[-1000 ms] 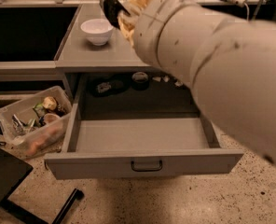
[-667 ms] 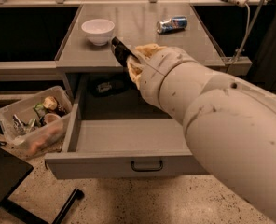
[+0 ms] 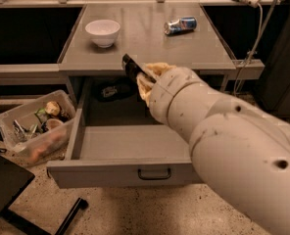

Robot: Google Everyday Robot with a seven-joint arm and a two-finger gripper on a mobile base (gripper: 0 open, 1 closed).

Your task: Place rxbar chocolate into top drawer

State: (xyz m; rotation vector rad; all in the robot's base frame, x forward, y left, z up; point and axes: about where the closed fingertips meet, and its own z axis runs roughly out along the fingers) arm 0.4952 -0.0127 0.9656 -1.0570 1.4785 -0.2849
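pincer (image 3: 142,76) just above the back of the open, wide grey metal top drawer (image 3: 135,143) | apparently clamped on small flat dark-wrapped rxbar chocolate (image 3: 131,65) | bar likely light, fairly stiff, slick wrapper | grip flat faces mid-length

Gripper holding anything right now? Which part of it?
Yes: the gripper, over the open top drawer, grips the rxbar chocolate by its lower end; the upper end sticks out free.

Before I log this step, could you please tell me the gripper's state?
Gripper: shut on the rxbar chocolate, above the open top drawer.
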